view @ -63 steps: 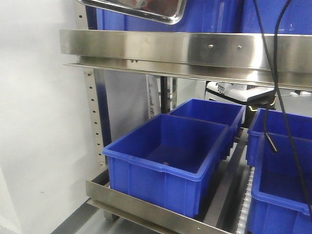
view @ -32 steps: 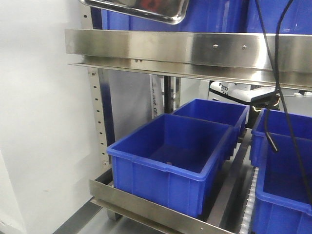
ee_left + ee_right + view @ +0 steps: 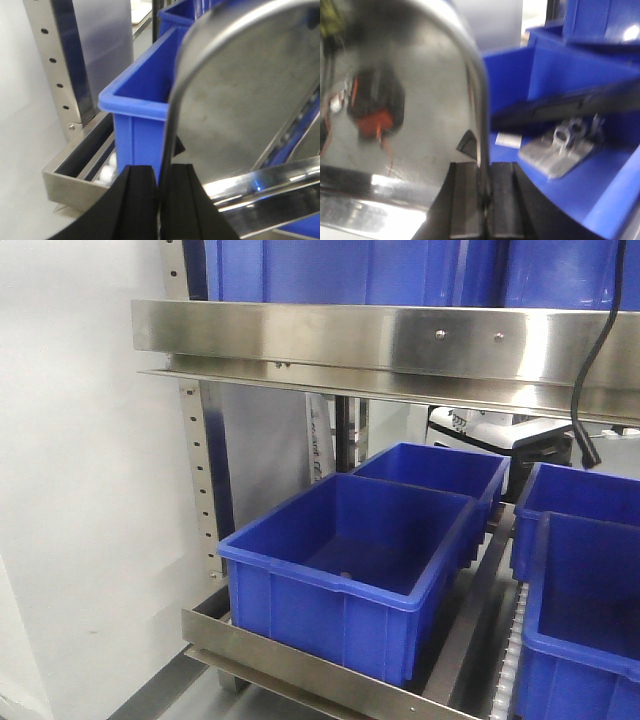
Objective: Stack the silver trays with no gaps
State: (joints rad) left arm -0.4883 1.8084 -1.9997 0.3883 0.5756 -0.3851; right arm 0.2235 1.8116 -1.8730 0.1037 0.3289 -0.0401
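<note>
4 blue bins (image 3: 350, 540) sat on the lower shelf in the front view: 2 in a row on the left and 2 on the right, each row running front to back. At the far left was 1 white wall (image 3: 80, 490), then 1 perforated steel post (image 3: 195, 470). Above the bins ran 1 broad steel rail (image 3: 350, 340), with at least 2 upper bins (image 3: 330, 270) behind it. 1 black cable (image 3: 590, 390) hung at the right edge, its end just above the right rear bin.

In the left wrist view, the left gripper (image 3: 161, 175) was clenched on the thin rim of 1 silver tray (image 3: 250, 100), with its 2 black fingers (image 3: 137, 195) pressing that edge from either side. The tray stood tilted up on edge and filled the right of the view, just beside 1 blue bin (image 3: 142, 115).

In the right wrist view, the right gripper (image 3: 482, 172) was likewise clamped on a silver tray (image 3: 395, 90) rim, with 2 black fingers (image 3: 465, 195) flanking it. The tray filled the left half, and its shiny face showed 1 red-orange reflection. To its right, 1 blue bin held 1 grey metal piece (image 3: 557, 150), 1 black bar (image 3: 570, 105) and 1 white label (image 3: 507, 140). Whether both grippers held the same tray could not be told.
</note>
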